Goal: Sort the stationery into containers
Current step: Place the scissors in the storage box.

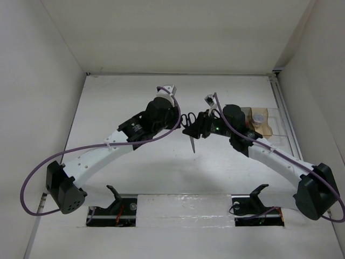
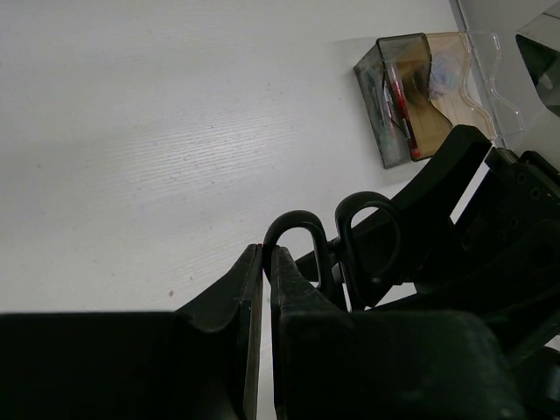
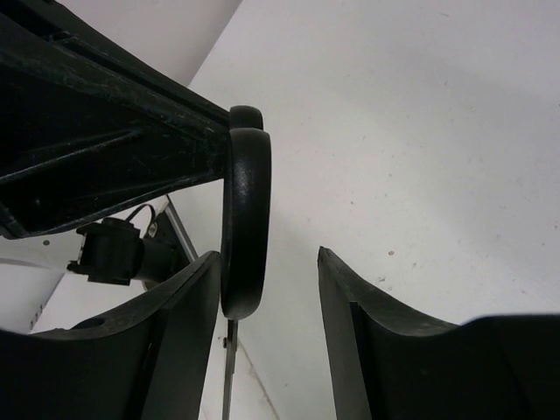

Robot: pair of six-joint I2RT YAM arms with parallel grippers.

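From the top camera I count one pair of scissors point(image 1: 188, 121), held up off the table point(image 1: 161, 172) between the two arms, loops toward the far side and the grey blade pointing back toward the bases. The left gripper point(image 1: 179, 117) and the right gripper point(image 1: 196, 127) meet at its handles. I see one organizer point(image 1: 276, 116) on the right side of the table, behind the right arm, and one tape roll point(image 1: 259, 117) sitting in its pale section. No pens can be made out from up here.

On my left wrist feed, the left gripper point(image 2: 264, 262) is clenched down to a thin slit, and the nearer of the two black loops of the scissors point(image 2: 294, 216) starts right at its tips, so it grips the handle there. Beyond, the organizer point(image 2: 385, 131) shows its dark grey compartment with a red-and-white pen point(image 2: 405, 109) inside. I cannot count whether there is a second one, and a darker thin shape beside it is unclear. The tan compartment holds something pale and blurred.

On my right wrist feed, the right gripper point(image 3: 267, 254) is spread apart. A scissors loop point(image 3: 247, 201) hangs between its fingers, close against one and well clear of the other.
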